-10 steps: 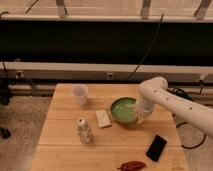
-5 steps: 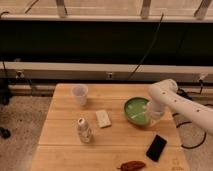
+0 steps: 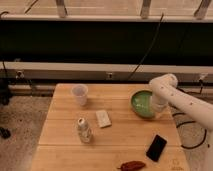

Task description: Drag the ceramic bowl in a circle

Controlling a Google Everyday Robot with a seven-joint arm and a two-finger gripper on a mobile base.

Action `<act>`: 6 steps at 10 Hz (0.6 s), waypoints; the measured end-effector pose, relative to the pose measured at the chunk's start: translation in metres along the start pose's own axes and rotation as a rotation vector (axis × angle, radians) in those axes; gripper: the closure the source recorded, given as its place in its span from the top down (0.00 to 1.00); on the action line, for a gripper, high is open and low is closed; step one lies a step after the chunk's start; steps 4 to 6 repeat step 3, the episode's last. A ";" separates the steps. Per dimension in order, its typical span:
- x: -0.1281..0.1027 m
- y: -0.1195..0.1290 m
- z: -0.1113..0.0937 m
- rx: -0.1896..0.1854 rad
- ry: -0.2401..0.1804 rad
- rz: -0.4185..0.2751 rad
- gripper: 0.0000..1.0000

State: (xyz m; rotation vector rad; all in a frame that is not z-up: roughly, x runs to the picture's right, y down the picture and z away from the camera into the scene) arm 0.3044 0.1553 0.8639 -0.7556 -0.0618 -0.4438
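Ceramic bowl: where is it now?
The round green ceramic bowl sits near the wooden table's right edge, right of the white cup, with the hand at its right side.

Our arm is smooth white with rounded joints; our gripper sits over the ceramic bowl.

One ceramic bowl, one pincer — in bowl
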 end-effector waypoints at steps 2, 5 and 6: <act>-0.014 -0.024 -0.003 0.026 -0.001 -0.035 0.17; -0.021 -0.032 -0.007 0.039 -0.004 -0.053 0.17; -0.021 -0.032 -0.007 0.039 -0.004 -0.053 0.17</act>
